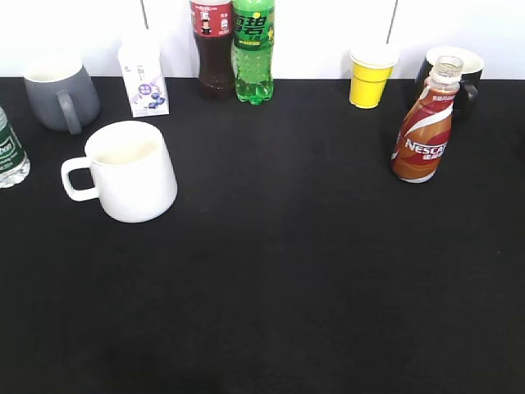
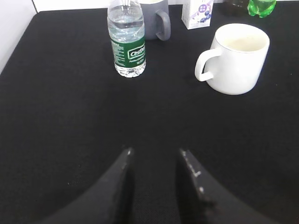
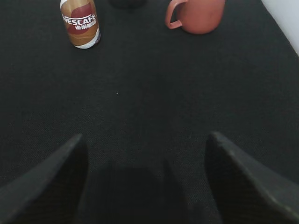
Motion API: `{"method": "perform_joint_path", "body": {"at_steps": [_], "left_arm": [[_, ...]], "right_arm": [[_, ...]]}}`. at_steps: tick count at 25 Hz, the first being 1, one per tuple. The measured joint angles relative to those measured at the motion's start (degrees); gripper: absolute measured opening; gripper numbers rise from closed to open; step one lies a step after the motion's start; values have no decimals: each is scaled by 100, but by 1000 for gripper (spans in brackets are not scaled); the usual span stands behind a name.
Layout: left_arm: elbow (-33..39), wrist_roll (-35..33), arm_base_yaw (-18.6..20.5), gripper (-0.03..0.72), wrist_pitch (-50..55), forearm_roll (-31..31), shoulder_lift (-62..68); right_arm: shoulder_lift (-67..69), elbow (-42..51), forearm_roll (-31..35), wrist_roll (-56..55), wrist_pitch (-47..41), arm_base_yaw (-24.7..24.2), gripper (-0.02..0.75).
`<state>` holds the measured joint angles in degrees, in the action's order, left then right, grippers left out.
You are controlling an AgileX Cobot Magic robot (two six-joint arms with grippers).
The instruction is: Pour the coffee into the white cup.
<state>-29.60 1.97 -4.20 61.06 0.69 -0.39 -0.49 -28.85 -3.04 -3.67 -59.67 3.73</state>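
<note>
We judge step in hand: reach for coffee (image 1: 424,131), standing upright, uncapped, far right of black table (image 1: 287,287), just in front of black mug (image 1: 459,78). White cup (image 1: 127,171) sits left, handle pointing left, well apart from bottle. We advise grip at bottle's waist, keep it upright while crossing, tip slowly over cup rim.

Right gripper (image 3: 145,154): jaws spread wide, holding nothing, near edge, well short of bottle. Left gripper (image 2: 154,156): narrow gap, apparently empty, though fingertips blend into dark cloth.
</note>
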Motion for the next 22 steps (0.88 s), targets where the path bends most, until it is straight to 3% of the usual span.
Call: {"method": "perform_joint_path", "body": {"at_steps": [11,12,14,16,22], "left_arm": [[0,0,0,243,0,0,0],[0,0,0,268,-13,0,0],[-92,4,0,399,-190,0,249],[-210,0,0,496,-838,0,807],[-219,-147,-72,518,-4561,-21,3256]], "right_arm": [[0,0,0,0,0,0,592],[0,0,0,0,0,0,592],[0,0,0,0,0,0,592],[0,0,0,0,0,0,592],[0,0,0,0,0,0,592]]}}
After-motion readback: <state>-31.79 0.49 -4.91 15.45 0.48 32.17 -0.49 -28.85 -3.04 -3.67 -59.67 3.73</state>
